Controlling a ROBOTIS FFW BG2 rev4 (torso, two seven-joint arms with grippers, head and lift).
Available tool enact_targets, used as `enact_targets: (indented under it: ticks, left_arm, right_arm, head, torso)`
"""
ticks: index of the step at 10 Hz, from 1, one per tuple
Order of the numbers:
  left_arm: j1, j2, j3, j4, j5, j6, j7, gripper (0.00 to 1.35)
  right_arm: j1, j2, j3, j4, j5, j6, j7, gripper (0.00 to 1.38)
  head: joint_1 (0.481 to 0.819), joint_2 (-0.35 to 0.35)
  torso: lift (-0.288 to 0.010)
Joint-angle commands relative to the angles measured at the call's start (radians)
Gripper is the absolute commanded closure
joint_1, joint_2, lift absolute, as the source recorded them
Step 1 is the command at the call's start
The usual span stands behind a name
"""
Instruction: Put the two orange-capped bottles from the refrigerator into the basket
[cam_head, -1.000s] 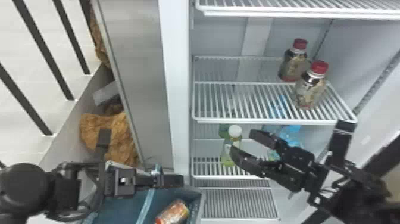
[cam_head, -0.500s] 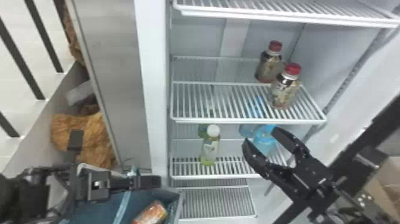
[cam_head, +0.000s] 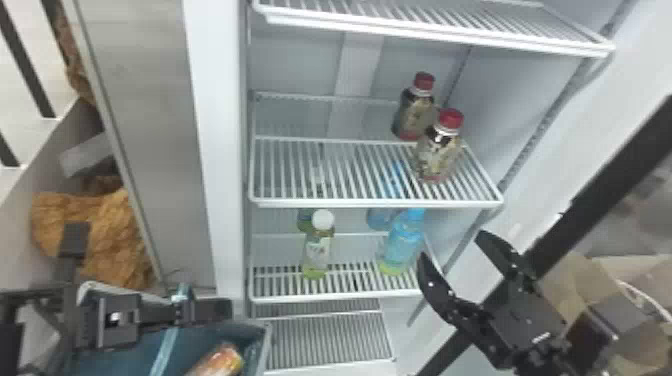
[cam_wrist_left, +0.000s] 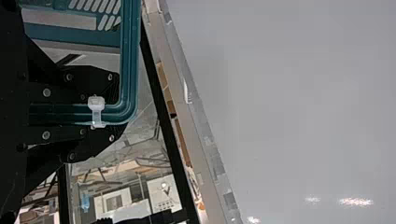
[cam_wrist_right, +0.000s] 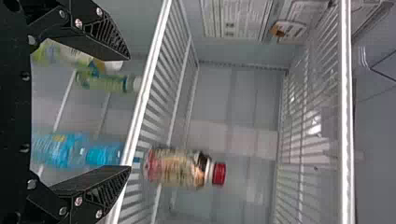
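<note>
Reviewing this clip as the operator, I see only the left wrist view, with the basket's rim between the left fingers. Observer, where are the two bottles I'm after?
Observer: In the head view, one red-capped bottle stands in front of another on the same wire shelf.

Operator: And the right gripper, is it holding anything?

Observer: No, the right gripper is open, with nothing between its fingers.

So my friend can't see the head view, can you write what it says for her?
Two red-capped bottles stand on a shelf in an open fridge, with blue and green bottles below. The robot's right claw is open in front, and its left claw is at the basket.
</note>
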Motion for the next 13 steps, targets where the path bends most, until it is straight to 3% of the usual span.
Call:
enact_targets:
  ticks: [1,3,5,6,13]
  left_arm:
    - [0.003,0.000,-0.002,0.000,0.000,-0.001,0.000,1.21]
    - [0.000,-0.002,-0.002,0.000,0.006,-0.006,0.003,1.21]
    - [0.005,-0.002,0.002,0.000,0.006,-0.006,0.005,1.21]
    - [0.005,-0.002,-0.002,0.000,0.006,-0.008,0.005,1.21]
    - [0.010,0.000,0.004,0.000,0.014,-0.015,0.006,1.21]
  right_arm:
    - [0.026,0.020,-0.037,0.005,0.043,-0.045,0.003,0.24]
    - [0.045,-0.003,-0.041,0.083,0.009,-0.126,0.055,0.24]
    - [0.075,0.031,-0.062,0.076,-0.019,-0.172,0.004,0.24]
    - [0.075,0.034,-0.058,0.078,-0.025,-0.172,-0.022,0.24]
    - [0.058,0.025,-0.039,0.110,-0.055,-0.172,-0.028,0.24]
  head:
    - [0.695,-0.248]
    - [0.695,-0.281]
    - [0.695,-0.292]
    - [0.695,-0.310]
    - [0.695,-0.319]
  torso:
    - [-0.040]
    - [-0.040]
    - [-0.040]
    - [-0.040]
    - [-0.040]
